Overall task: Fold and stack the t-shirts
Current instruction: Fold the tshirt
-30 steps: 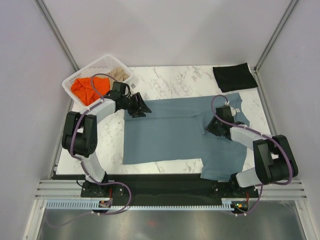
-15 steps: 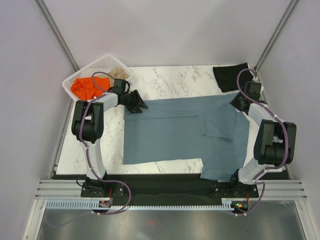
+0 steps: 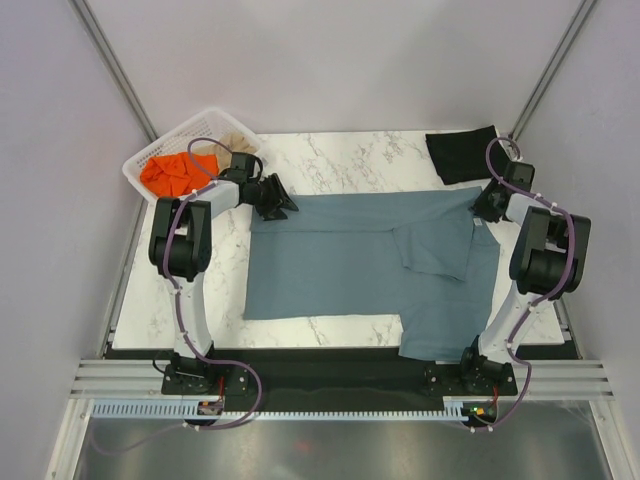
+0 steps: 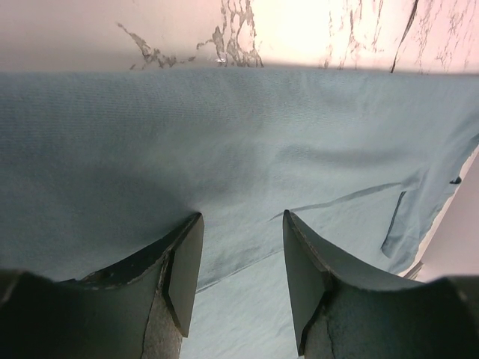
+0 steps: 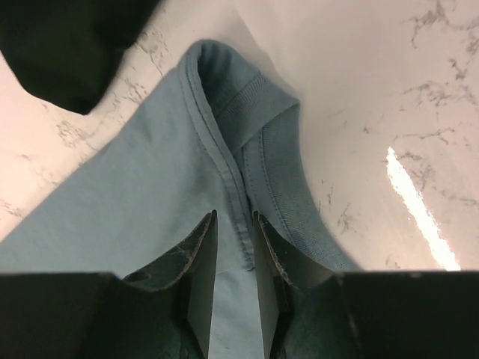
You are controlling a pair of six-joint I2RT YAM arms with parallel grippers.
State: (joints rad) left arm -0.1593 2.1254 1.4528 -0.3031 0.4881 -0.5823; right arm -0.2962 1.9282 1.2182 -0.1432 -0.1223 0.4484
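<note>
Our left end effector (image 4: pixel 242 224) stands open over the shirt's far left corner. Our right end effector (image 5: pixel 234 224) narrowly straddles the collar, and we cannot tell if it pinches. If only one side catches cloth, the slate blue-grey t-shirt (image 3: pixel 340 265) could skew. It lies flat across the worktop (image 3: pixel 340 160), one sleeve folded inward.
</note>
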